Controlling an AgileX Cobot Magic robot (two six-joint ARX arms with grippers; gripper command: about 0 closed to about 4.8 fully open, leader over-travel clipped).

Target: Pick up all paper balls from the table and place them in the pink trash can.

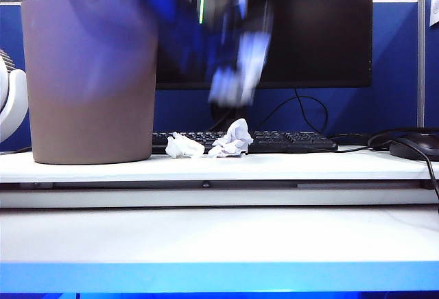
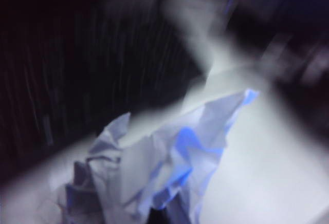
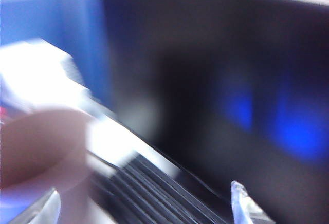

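**Left gripper over the larger wad, bin at nine o'clock**

Nearest the lens: bright blue front edge of the white flat-topped table (image 1: 219, 275), with the raised white shelf board (image 1: 288, 165) behind it at twelve o'clock.

On that board, against the front of a black keyboard (image 1: 295, 138): a larger white crumpled paper wad (image 1: 233, 138) and, just beside it at nine o'clock, a small white crumpled paper wad (image 1: 184, 146). Only these two lie there; a third is in the left gripper. Farther toward nine o'clock, standing on the same board: the large dusky-pink plastic trash can (image 1: 89, 73).

Hanging above the larger wad, smeared by motion: a pale-and-blue mass, read as the left gripper (image 1: 230, 81). From there the wad lies at six o'clock, its crumpled peak pointing up toward twelve. The held wad fills the left wrist view (image 2: 164, 167), very close. Fingers not visible there; taken as pressed together, with the wad held between them.

Right gripper (image 3: 146, 206) spread wide and holding nothing, its two tips framing the keyboard, a dark monitor (image 3: 221, 80) beyond; not separable from the blur in the exterior view.

Judged: left arm clearly nearer; jaws need to stay shut for the carry toward nine, then part over the bin.
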